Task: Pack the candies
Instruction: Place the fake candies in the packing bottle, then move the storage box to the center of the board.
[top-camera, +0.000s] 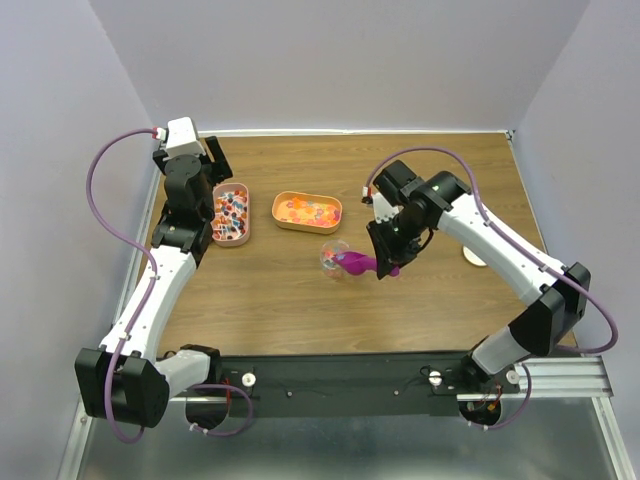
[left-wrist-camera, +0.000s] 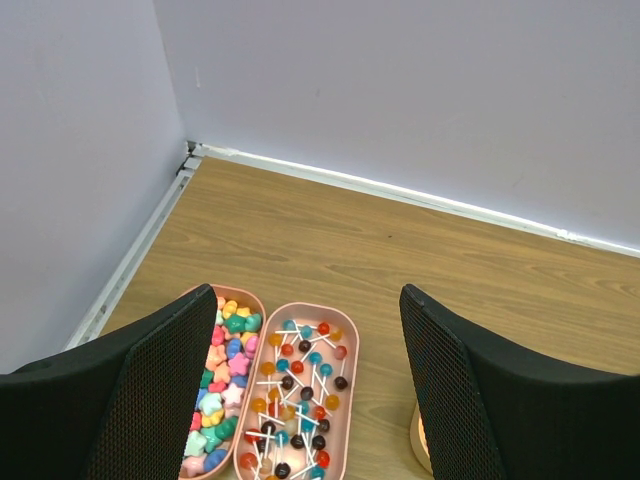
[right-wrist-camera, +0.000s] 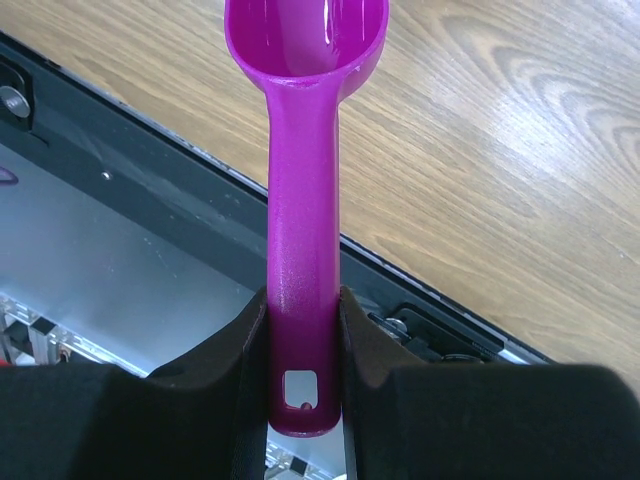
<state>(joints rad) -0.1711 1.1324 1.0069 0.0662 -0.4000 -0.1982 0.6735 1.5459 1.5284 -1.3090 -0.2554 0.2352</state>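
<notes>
The candies fill peach trays at the left: star-shaped sweets (left-wrist-camera: 225, 365) in one, small lollipops (left-wrist-camera: 300, 385) in the tray beside it (top-camera: 232, 213), and orange and pink ones (top-camera: 307, 210) in a third. My left gripper (left-wrist-camera: 308, 295) hangs open above the first two trays (top-camera: 213, 160), holding nothing. My right gripper (right-wrist-camera: 303, 300) is shut on the handle of a magenta scoop (right-wrist-camera: 300, 190). In the top view the scoop (top-camera: 355, 263) juts left from the right gripper (top-camera: 383, 262) over a small clear cup (top-camera: 333, 255) with a few coloured sweets. The scoop's bowl (right-wrist-camera: 305, 40) looks empty.
A round pale lid (top-camera: 473, 258) lies on the wooden table under the right forearm. Grey walls close in the back and both sides. The black rail (top-camera: 350, 380) with the arm bases runs along the near edge.
</notes>
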